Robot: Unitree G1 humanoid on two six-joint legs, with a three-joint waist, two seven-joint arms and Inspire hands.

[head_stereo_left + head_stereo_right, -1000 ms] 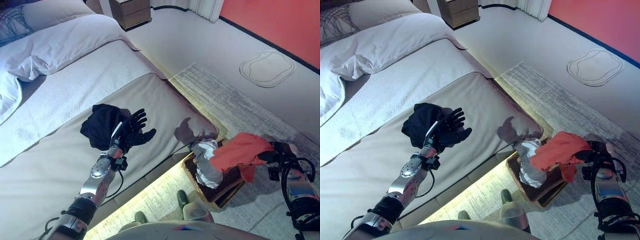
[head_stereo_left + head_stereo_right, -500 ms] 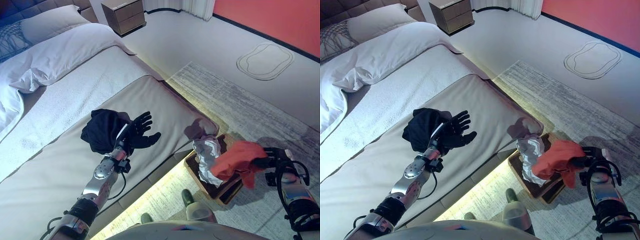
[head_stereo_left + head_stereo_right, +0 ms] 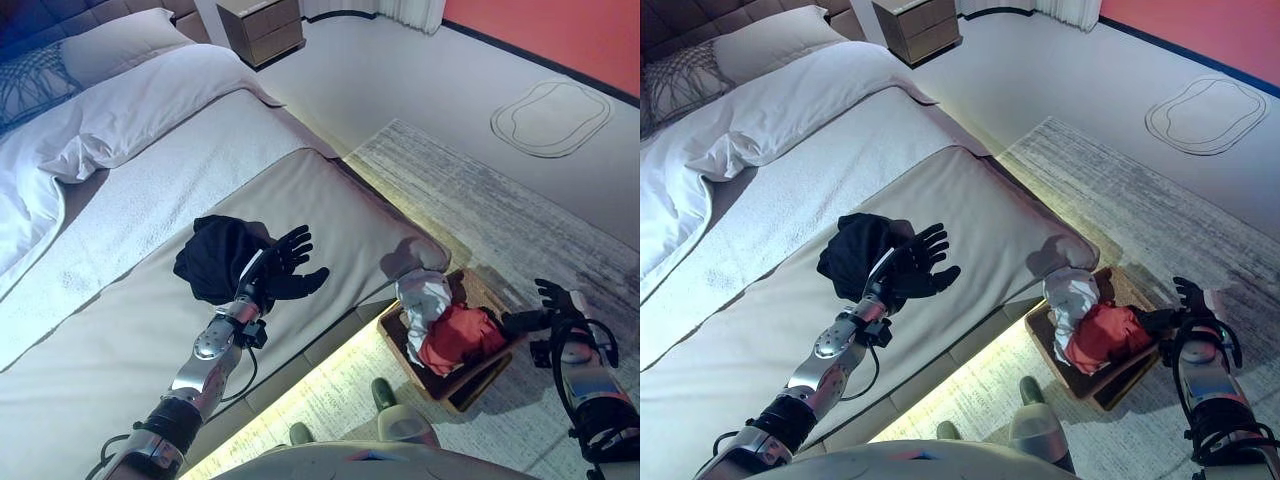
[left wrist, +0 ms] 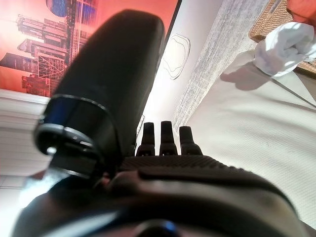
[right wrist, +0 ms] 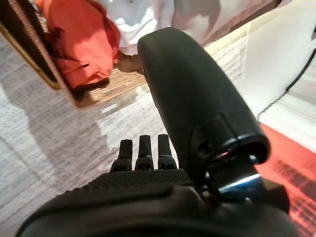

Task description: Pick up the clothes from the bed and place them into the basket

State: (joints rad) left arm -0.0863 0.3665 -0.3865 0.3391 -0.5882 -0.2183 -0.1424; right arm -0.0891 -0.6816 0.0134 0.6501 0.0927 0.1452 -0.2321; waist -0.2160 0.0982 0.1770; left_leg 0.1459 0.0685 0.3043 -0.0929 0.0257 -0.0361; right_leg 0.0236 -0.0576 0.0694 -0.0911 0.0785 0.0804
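Note:
A black garment [image 3: 218,257] lies bunched on the beige bed cover [image 3: 330,205]. My left hand [image 3: 283,268] hovers just to its right, fingers straight and spread, holding nothing. A wicker basket [image 3: 498,355] stands on the rug at the bed's foot with a white cloth [image 3: 424,300] and a red garment [image 3: 456,335] inside. The red garment also shows in the right wrist view [image 5: 79,34]. My right hand [image 3: 545,308] is open just right of the basket, clear of the red garment.
White pillows [image 3: 130,100] and a duvet lie at the head of the bed. A wooden nightstand [image 3: 262,22] stands beyond it. A grey rug [image 3: 500,210] covers the floor right of the bed, below a red wall [image 3: 560,30].
My right hand has let go of the red garment, which has dropped into the basket. The hand has opened beside it. My left hand has stayed open by the black garment.

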